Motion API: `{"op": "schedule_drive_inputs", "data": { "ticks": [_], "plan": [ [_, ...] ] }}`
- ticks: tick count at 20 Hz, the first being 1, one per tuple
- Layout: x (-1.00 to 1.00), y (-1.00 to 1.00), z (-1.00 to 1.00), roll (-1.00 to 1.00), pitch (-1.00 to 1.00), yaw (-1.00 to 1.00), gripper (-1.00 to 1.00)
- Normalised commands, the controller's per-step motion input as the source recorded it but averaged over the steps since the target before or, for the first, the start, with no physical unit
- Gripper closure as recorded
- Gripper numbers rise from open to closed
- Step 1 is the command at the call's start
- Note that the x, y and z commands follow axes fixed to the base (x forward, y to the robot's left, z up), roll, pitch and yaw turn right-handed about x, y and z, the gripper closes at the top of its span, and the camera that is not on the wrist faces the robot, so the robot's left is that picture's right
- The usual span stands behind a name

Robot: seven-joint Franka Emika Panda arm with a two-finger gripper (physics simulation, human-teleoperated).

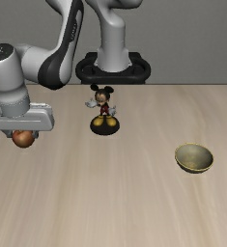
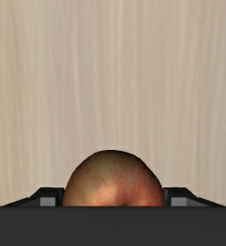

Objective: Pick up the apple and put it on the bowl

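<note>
Tabletop (image 1: 115, 203) of pale wood grain is seen across the exterior view. The arm (image 1: 47, 63) is bent over towards the exterior view's left from its base (image 1: 115, 68) at the far edge. The gripper (image 1: 24, 132) is pointed downward there. The apple (image 1: 24, 140), reddish brown, is seen directly beneath the grey hand, set between the two fingers. Whether the apple is resting on the wood or raised just off it cannot be told from this angle. A Mickey Mouse figurine (image 1: 103, 110) is stood upright on a dark round foot near the middle of the table, apart from the apple towards the exterior view's right. The bowl (image 1: 194, 157), shallow and of a dull olive-gold colour, is placed well apart from the apple, far over on the exterior view's right and nearer the front edge than the figurine.

In the wrist view, the apple (image 2: 113, 180) is shown as a rounded dome between the fingertips (image 2: 53, 199). Its flanks are met by the inner face of a finger on each side, so the gripper (image 2: 113, 202) is taken to be clamped on the apple. Plain wood grain of the tabletop (image 2: 113, 77) is seen beyond the apple.
</note>
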Motion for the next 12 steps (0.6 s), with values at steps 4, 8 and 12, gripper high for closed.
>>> {"op": "schedule_drive_inputs", "data": {
  "ticks": [4, 8, 12],
  "plan": [
    [0.00, 0.75, 0.25, 0.00, 0.00, 0.00, 1.00],
    [0.00, 1.00, 0.00, 0.00, 0.00, 0.00, 1.00],
    [0.00, 1.00, 0.00, 0.00, 0.00, 0.00, 1.00]
  ]
}}
